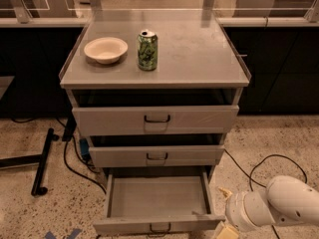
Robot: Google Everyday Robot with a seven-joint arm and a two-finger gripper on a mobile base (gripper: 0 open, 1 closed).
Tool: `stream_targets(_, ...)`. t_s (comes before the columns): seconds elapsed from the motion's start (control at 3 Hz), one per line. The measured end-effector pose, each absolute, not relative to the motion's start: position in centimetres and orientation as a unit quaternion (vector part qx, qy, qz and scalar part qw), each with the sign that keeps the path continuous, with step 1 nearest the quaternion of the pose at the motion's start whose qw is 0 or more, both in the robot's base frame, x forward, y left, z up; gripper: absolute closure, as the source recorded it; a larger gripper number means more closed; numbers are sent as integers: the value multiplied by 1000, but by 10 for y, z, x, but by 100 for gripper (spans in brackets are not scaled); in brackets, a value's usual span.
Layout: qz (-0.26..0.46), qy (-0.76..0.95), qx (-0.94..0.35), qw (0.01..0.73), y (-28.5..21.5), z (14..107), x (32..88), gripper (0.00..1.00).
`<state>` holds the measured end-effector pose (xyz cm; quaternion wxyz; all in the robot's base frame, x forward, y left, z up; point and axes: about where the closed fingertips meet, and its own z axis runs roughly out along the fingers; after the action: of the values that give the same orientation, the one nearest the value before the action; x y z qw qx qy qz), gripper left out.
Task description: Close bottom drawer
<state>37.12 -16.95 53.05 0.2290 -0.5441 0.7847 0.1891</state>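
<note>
Down low, the bottom drawer [157,199] is out. The gripper [226,229] is by its right corner; it is open.

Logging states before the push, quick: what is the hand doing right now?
Hand: open; low on the right, beside the front corner of the open bottom drawer.

White bowl [105,49] beside green can [147,50]

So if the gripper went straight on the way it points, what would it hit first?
Probably the bottom drawer, at its front right corner: the gripper sits low right of it, pointing left. Depth is unclear; it might pass in front.
</note>
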Motion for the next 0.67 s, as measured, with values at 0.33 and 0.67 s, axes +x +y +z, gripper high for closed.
stream_targets(0.33,196,778,-553,223,-166,516,375,0)
stream_targets(0.67,206,766,-567,220,-173,467,386,0)
